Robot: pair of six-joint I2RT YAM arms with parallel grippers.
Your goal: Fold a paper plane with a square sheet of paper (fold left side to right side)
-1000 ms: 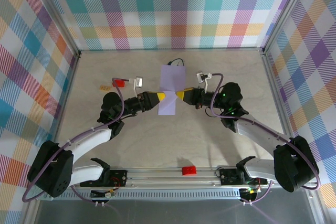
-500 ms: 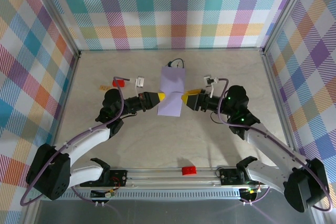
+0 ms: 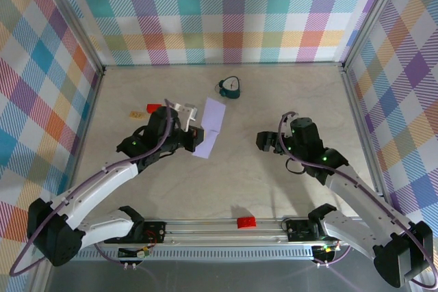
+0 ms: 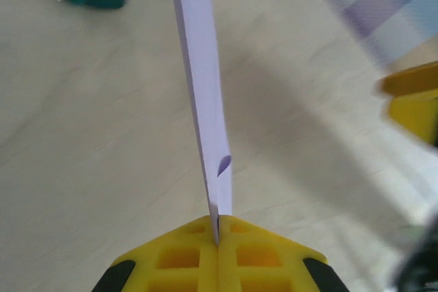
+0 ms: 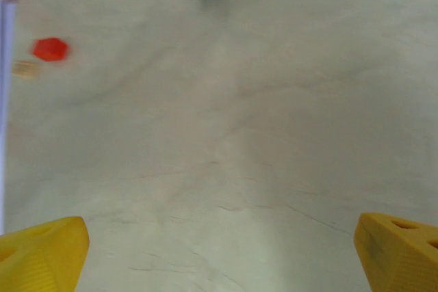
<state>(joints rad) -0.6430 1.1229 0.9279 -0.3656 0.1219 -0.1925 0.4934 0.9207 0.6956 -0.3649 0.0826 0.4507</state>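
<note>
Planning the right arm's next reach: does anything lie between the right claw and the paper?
No. In the top view, the table between the right claw and the paper is bare; the clock sits farther back.

Pale beige table point(image 3: 274, 189), faintly veined like stone, walled in by bright plaid on three sides. Up at the far middle sits a teal clock-like object point(image 3: 230, 87), standing on the surface. Over on the left, a small red block point(image 3: 153, 108), and just beside it, further left, a tiny tan piece point(image 3: 135, 114), too small to make out. Down at the near edge, a second red block point(image 3: 245, 222), possibly resting on the metal rail point(image 3: 205, 227) rather than on the tabletop.
</note>
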